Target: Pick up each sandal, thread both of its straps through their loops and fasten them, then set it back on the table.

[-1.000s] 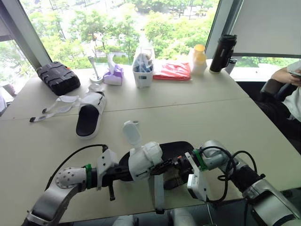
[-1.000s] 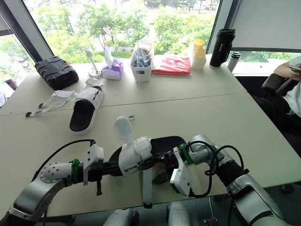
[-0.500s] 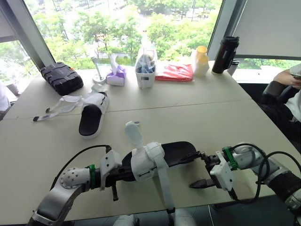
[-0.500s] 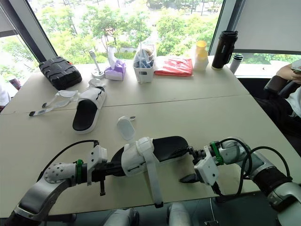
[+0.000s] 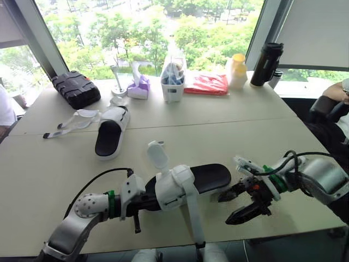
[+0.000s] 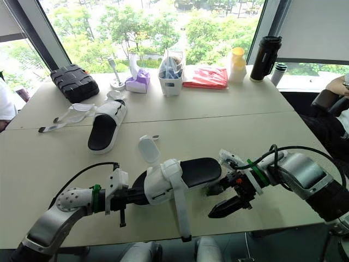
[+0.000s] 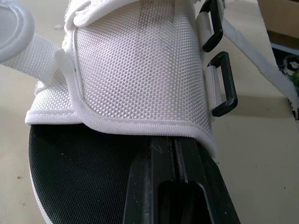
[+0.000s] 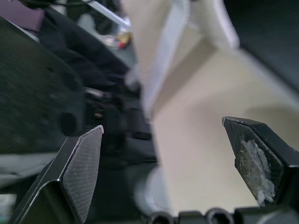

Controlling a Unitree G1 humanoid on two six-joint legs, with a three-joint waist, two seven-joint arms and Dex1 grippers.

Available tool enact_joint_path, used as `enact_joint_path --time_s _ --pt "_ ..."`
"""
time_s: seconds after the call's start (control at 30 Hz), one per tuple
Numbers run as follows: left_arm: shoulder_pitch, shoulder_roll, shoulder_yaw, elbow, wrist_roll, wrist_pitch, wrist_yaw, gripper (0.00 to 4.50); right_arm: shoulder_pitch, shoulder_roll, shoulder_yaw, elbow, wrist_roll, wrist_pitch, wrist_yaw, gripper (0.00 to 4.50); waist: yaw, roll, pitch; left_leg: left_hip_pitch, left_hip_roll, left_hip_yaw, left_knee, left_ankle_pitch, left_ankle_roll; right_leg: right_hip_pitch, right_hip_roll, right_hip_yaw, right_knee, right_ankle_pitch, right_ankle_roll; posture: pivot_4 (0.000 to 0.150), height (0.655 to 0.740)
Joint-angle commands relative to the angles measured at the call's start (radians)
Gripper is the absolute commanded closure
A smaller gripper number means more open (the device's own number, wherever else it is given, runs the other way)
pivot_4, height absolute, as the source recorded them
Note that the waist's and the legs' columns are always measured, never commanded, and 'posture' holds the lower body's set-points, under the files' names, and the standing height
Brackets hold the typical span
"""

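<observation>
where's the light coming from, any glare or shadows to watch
Left eye view: daylight pours through the windows behind the table, backlighting everything. Left wrist view: the loose white strap on the sandal throws a soft shadow on the table.

Along the far edge of the pale surface (image 5: 218,125), in the upper part of the frame, stands a row of things: a black ridged case (image 5: 76,89) at upper left, a small white stand (image 5: 118,87), a purple tissue box (image 5: 138,90), a white container (image 5: 173,87) stuffed with items, a red packet (image 5: 207,84), a yellow-lidded bottle (image 5: 238,71) and a black tumbler (image 5: 266,64). A person's arm (image 5: 332,98) shows at the right edge.
</observation>
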Motion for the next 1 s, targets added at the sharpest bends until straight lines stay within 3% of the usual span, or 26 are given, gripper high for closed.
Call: enact_joint_path --time_s 0.03,0.27,0.47,0.57,0.8,1.0 --pt "0.008 -0.003 -0.046 0.007 0.019 0.019 -0.009 4.5 0.013 0.068 -0.027 -0.055 0.038 0.114 -0.058 0.05 -0.001 0.0 0.0 -0.003 0.0 0.0 0.002 0.0 0.0 -0.002 0.0 -0.001 0.0 0.001 0.001 0.15 0.74" --pt "0.006 0.006 -0.047 0.003 0.022 0.02 -0.01 4.5 0.039 0.264 -0.078 -0.015 0.061 0.236 -0.189 0.05 -0.001 0.0 0.0 -0.008 -0.001 0.0 0.008 0.0 0.001 -0.005 -0.001 -0.002 0.002 0.001 0.001 0.15 0.74" --pt "0.009 0.007 -0.05 -0.005 0.023 0.024 -0.005 4.5 0.065 0.36 -0.127 -0.016 0.068 0.291 -0.273 0.05 -0.001 0.0 0.0 -0.008 -0.001 -0.001 0.008 -0.001 0.001 -0.005 -0.001 -0.002 0.002 0.001 0.001 0.15 0.74" --pt "0.019 0.011 -0.048 -0.013 0.021 0.025 -0.005 4.5 0.072 0.395 -0.153 -0.005 0.079 0.317 -0.304 0.93 -0.002 0.0 0.0 -0.008 -0.001 -0.001 0.008 -0.001 0.001 -0.005 -0.001 -0.002 0.002 0.001 0.001 0.15 0.74" --pt "0.018 0.011 -0.046 -0.011 0.022 0.025 0.0 4.5 0.102 0.437 -0.16 -0.036 0.081 0.345 -0.345 4.47 -0.002 0.0 0.0 -0.008 -0.001 0.0 0.008 -0.001 0.002 -0.005 0.0 -0.002 0.002 0.001 0.002 0.15 0.74" --pt "0.016 0.009 -0.043 -0.008 0.021 0.026 0.003 4.5 0.062 0.426 -0.193 -0.056 0.094 0.369 -0.339 4.47 -0.003 0.0 -0.001 -0.008 -0.001 0.0 0.008 -0.001 0.002 -0.005 0.0 -0.002 0.002 0.001 0.002 0.15 0.74"
